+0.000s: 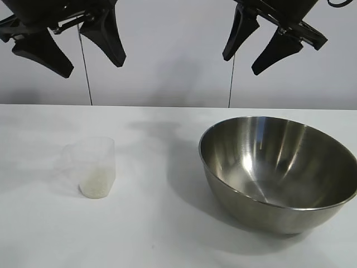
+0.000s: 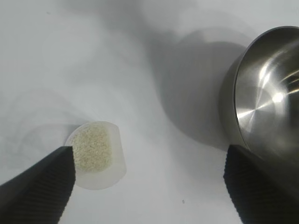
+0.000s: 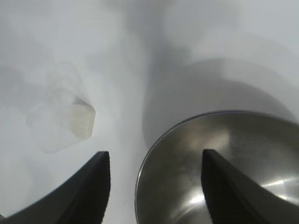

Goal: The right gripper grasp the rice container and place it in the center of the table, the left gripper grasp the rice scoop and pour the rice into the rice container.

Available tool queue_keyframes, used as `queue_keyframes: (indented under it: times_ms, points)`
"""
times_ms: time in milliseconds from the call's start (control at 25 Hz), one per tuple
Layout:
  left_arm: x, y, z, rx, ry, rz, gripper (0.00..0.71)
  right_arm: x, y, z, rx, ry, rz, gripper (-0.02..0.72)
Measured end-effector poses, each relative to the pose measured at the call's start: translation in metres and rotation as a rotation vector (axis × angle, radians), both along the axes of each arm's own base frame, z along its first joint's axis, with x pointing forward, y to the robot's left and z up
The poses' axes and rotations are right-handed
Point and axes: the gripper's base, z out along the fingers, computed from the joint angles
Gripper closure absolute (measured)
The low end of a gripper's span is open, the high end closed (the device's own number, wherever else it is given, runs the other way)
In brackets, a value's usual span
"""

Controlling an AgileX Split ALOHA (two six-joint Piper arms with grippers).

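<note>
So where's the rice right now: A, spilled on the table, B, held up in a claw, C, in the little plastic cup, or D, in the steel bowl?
C: the rice sits in the bottom of the plastic cup, which stands on the table; the steel bowl is empty.

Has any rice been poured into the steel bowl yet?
No, the steel bowl is bare inside; the rice sits in the plastic cup.

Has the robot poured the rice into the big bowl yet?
Not yet. Nothing looks done: the steel bowl sits empty at the table's right side, and the rice is in the plastic cup. Both grippers, left and right, hang open above, holding nothing. Moving the bowl, grasping the cup and pouring remain.
</note>
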Motion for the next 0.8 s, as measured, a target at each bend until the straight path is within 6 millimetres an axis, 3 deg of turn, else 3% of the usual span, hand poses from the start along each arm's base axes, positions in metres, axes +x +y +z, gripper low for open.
queue_keyframes:
  times_ms: [360, 800]
  points:
    - [0.0, 0.0, 0.0, 0.0, 0.0, 0.0, 0.083, -0.002, -0.001, -0.001, -0.012, 0.02, 0.012, 0.304]
    - [0.0, 0.0, 0.0, 0.0, 0.0, 0.0, 0.083, -0.011, -0.012, -0.008, -0.172, 0.096, 0.095, 0.304]
